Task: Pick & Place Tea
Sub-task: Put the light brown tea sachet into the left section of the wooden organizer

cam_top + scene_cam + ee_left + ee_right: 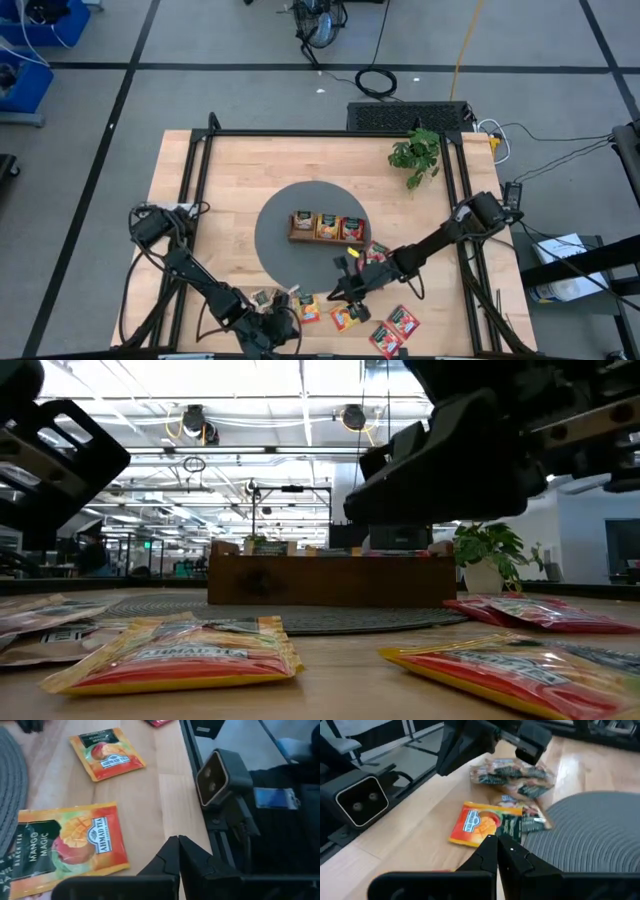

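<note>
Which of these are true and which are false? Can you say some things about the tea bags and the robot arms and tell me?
1. The wooden tray sits on the grey round mat. True.
2. The left gripper is wide open. False: its fingers are shut together, holding nothing.
3. Loose tea sachets lie on the table near its front edge. True.
4. The right gripper holds a red sachet. False: it is shut and empty, above an orange sachet.
5. The plant stands in the tray. False: it stands on the table's far right part.

The wooden table (220, 190) carries a grey round mat (275, 240), a potted plant (416, 155) and scattered tea sachets (403, 321).
</note>
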Tool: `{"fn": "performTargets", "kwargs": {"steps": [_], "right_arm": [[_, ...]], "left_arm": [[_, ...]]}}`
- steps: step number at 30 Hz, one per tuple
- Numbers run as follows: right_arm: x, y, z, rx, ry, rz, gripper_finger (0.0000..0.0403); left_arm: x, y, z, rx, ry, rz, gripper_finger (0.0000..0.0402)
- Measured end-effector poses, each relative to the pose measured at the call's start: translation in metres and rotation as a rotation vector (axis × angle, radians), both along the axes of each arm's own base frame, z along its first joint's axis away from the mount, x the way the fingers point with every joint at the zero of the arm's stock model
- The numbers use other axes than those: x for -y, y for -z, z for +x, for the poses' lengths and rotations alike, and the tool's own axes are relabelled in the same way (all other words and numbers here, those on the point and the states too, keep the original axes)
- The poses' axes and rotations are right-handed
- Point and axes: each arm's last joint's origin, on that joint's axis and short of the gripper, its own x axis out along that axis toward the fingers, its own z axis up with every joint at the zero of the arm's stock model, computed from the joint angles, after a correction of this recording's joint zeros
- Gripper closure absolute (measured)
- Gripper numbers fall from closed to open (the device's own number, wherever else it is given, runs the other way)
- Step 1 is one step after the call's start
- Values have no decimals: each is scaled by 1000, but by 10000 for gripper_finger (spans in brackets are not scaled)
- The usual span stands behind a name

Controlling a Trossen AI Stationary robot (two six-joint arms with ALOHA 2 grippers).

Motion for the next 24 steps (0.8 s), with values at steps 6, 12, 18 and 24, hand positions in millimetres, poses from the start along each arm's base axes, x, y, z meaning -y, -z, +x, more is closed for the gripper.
{"fn": "performTargets", "kwargs": {"steps": [6, 12, 18, 24], "right_arm": [[-4, -5, 0, 18, 34, 110, 403], [-6, -6, -1, -9, 66, 185, 403], [2, 1, 3, -63, 133, 250, 383], [11, 19, 8, -111, 171, 251, 342]], "left_arm": [[8, 1, -2, -57, -32, -131, 392], [14, 18, 1, -68, -67, -105, 392], [7, 26, 19, -71, -104, -84, 397], [0, 28, 20, -117, -138, -57, 387]]}}
